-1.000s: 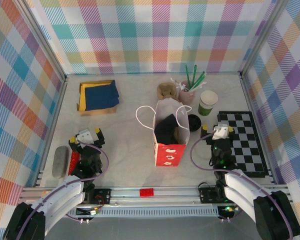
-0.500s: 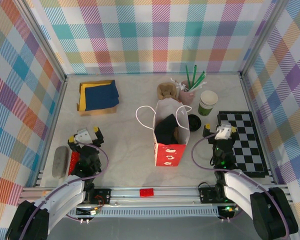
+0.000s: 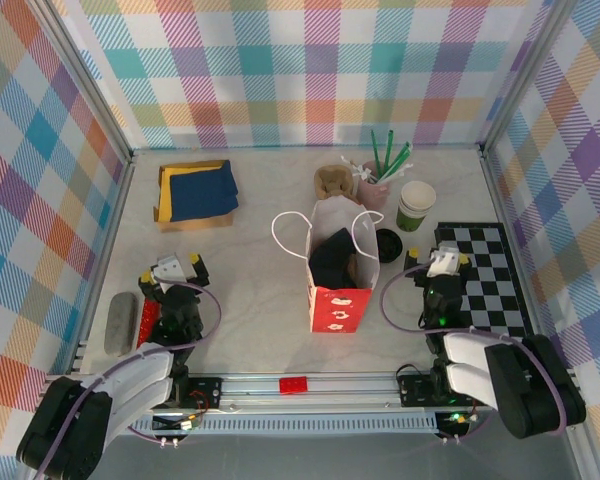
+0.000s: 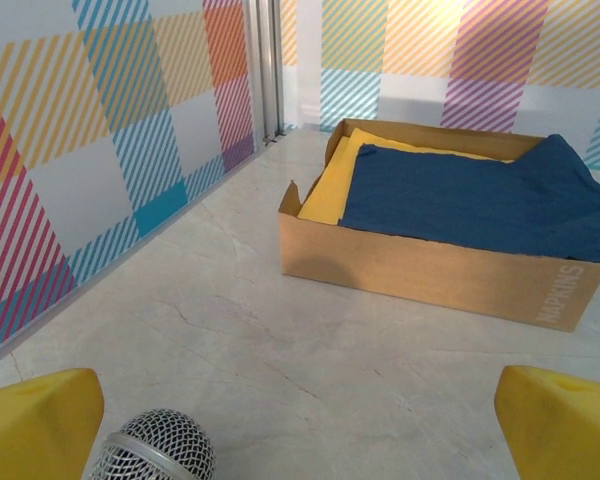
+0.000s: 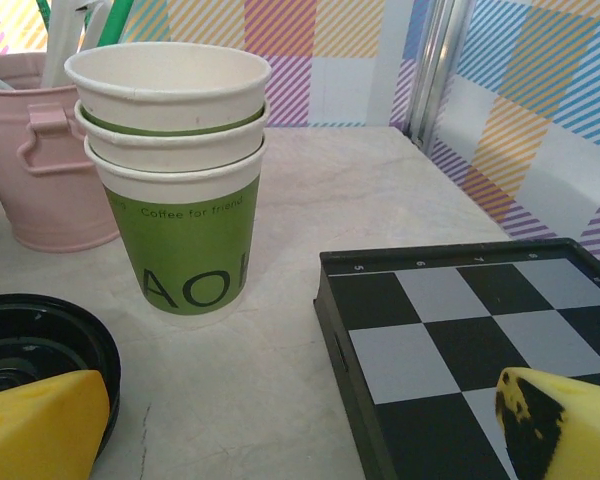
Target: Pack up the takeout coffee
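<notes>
I am looking at a pale stone table [image 3: 250, 300] with bright checked walls all around it. A red and white paper bag [image 3: 338, 305] stands open in the middle. Something dark is inside it, but I cannot tell what.

A round black dish sits on the table just to the right of the bag, not in it.

Behind the dish, a stack of green and white paper cups [image 5: 180, 200] stands next to a pink bucket [image 5: 40, 170] of green straws [image 3: 388, 152]. A chessboard [image 3: 485, 285] lies further right of the bag.

The right gripper [image 3: 438, 262] sits right of the bag, between the dish and the chessboard. Its yellow fingertips [image 5: 40, 420] are spread wide with nothing between them.

The left gripper [image 3: 170, 268] is well to the left of the bag. It is spread wide too and holds nothing. A microphone [image 4: 150, 445] lies close by it. A cardboard napkin box [image 4: 430, 270] with blue and yellow napkins sits far back to the left of the bag.
</notes>
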`<move>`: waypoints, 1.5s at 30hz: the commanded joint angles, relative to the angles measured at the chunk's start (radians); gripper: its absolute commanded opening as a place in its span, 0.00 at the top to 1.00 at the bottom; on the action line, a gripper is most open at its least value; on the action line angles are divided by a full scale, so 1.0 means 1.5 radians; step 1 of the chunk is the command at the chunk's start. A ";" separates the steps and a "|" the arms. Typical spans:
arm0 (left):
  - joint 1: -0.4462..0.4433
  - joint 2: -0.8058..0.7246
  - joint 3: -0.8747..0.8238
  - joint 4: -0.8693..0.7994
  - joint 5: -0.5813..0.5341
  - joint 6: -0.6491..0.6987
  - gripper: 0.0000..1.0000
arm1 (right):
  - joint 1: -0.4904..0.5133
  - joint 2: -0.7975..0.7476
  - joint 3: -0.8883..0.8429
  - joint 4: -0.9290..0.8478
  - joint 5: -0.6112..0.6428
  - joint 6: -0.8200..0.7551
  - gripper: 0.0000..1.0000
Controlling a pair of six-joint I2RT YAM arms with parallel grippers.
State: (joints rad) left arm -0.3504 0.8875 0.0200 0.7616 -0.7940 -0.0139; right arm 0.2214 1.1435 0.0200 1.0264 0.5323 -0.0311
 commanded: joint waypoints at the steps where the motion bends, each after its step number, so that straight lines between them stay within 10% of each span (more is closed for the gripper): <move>1: 0.013 0.019 0.003 0.064 0.009 -0.005 0.00 | -0.005 0.024 0.018 0.083 -0.008 0.005 0.01; 16: 0.044 0.137 0.016 0.173 0.045 -0.001 0.00 | -0.025 0.239 0.060 0.253 -0.010 0.020 0.01; 45: 0.067 0.361 0.045 0.392 0.076 0.017 0.00 | -0.025 0.308 0.094 0.252 -0.185 -0.069 0.01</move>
State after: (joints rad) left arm -0.2710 1.3895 0.0704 1.2560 -0.6804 -0.0013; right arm 0.1886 1.5780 0.1307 1.3537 0.2989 -0.0952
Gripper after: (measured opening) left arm 0.997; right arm 0.989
